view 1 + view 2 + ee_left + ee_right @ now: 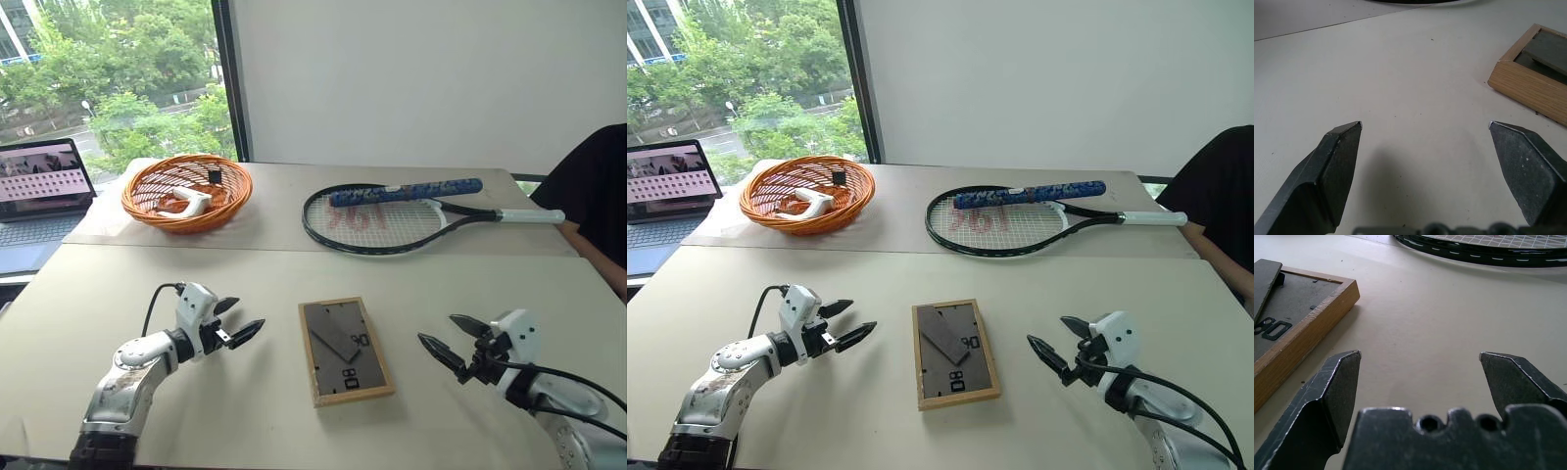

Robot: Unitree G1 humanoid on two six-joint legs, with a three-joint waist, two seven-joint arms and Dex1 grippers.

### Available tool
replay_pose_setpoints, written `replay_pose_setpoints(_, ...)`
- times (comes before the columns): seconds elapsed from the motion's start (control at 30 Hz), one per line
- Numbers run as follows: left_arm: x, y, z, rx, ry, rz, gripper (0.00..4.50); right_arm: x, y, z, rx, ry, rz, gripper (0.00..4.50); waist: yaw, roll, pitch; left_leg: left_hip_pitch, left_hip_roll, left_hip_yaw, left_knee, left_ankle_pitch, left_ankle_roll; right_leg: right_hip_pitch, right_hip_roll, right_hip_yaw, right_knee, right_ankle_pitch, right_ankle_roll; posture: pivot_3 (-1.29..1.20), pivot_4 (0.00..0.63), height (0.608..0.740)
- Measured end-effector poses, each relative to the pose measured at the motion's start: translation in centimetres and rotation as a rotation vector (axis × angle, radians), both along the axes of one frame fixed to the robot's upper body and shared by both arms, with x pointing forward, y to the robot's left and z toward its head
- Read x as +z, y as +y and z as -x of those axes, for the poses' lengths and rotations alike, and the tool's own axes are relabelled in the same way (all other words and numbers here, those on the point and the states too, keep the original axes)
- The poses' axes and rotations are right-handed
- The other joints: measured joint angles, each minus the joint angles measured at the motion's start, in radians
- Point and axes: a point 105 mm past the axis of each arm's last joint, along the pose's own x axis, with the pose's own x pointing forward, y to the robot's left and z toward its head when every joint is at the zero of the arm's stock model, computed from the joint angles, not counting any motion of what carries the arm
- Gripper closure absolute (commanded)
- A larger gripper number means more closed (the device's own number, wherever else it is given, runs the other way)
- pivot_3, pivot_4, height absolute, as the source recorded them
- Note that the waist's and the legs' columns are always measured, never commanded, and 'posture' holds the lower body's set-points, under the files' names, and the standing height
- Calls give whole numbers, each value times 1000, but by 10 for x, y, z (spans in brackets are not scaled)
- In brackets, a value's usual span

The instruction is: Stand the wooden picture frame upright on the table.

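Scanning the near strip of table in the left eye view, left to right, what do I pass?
Left claw, open → wooden picture frame, lying face down on the table → right claw, open.

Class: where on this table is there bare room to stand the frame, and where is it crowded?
Bare table lies between the wooden picture frame and the tennis racket, and between the frame and each open claw. The far section is crowded by the racket and wicker basket.

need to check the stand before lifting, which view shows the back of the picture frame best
The left eye view: the whole wooden picture frame lies face down, grey back and folded stand in full sight. The right eye view shows the same. Each wrist view catches one corner.
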Motion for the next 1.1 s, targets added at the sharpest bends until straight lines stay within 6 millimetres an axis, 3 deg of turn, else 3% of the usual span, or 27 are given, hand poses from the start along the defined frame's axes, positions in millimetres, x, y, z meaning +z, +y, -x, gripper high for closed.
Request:
replay_pose_setpoints(0.07, 1, 0, 0, -9, 7, 6, 0, 0, 0, 0, 7, 4, -3, 15, 0, 0, 0, 0, 0, 0, 0, 0, 0, 0, 0, 0, 0, 0, 0, 0, 150, 692)
replay_pose_setpoints(0.1, 4, 1, 1, -39, 34, 8, 553, 2, 2, 1, 36, 20, 3, 0, -1, -1, 1, -1, 0, 0, 0, 0, 0, -1, 0, 0, 0, 0, 0, 0, 150, 692)
replay_pose_setpoints(0.13, 13, 4, 0, -72, 65, 9, 679, 8, 2, 2, 89, 48, 32, 0, -1, 0, 4, -2, 0, 0, 0, 0, 0, -3, 0, 0, 1, 1, 0, 0, 150, 692)
replay_pose_setpoints(0.17, 28, 10, -1, -96, 80, 16, 1022, 18, 2, 4, 148, 63, 77, 516, -1, 0, 5, -3, 0, 0, 0, 1, 0, -3, 0, 0, 1, 1, 0, 0, 150, 692)
replay_pose_setpoints(0.23, 60, 13, -2, -134, 101, 30, 1878, 37, 6, 5, 251, 61, 181, 1113, -3, 0, 5, 0, 0, 0, 0, 0, 0, 0, 0, 0, 0, 0, 0, 0, 150, 692)
replay_pose_setpoints(0.27, 67, 10, 0, -154, 109, 33, 2100, 41, 6, 6, 277, 59, 211, 1305, -3, 0, 4, 1, 0, 0, 0, 0, 1, 1, 0, 0, -2, 0, 0, 0, 150, 692)
replay_pose_setpoints(0.33, 65, 0, 6, -188, 189, 58, 2916, 39, 9, 6, 324, 80, 277, 2034, -4, 0, 3, 1, 0, 0, -1, -2, 2, 2, -1, 0, -6, 0, 1, 0, 150, 692)
replay_pose_setpoints(0.47, 40, -12, 18, -188, 379, 62, 4459, 21, 13, 4, 388, 137, 358, 3513, -2, -1, 4, -6, 0, 0, -1, -3, 3, -2, 0, -1, -6, 0, -2, 0, 150, 692)
replay_pose_setpoints(0.57, 39, -24, 28, -223, 416, 25, 4500, 23, 19, -2, 423, 122, 389, 4457, -2, -1, 4, -7, 0, 0, 0, -3, 3, -4, 0, -1, -6, 2, -4, 0, 150, 692)
replay_pose_setpoints(0.8, 4, -54, 54, -284, 617, -101, 4500, 3, 37, 0, 539, 180, 420, 4457, 1, -1, 4, -7, 0, 0, 2, -3, 3, -3, 0, -1, -6, 2, -3, 0, 150, 692)
replay_pose_setpoints(1.0, 0, -76, 47, -346, 562, -159, 4500, -6, 75, -1, 668, 165, 388, 4457, 2, -1, 4, -5, -1, 0, 3, -3, 3, 0, 0, -1, -6, 2, -1, 0, 150, 692)
replay_pose_setpoints(1.1, 0, -72, 43, -357, 548, -181, 4500, -6, 91, -9, 692, 138, 394, 4457, 2, -1, 4, -3, -1, 0, 3, -3, 3, 1, 0, 0, -6, 2, -1, 0, 150, 692)
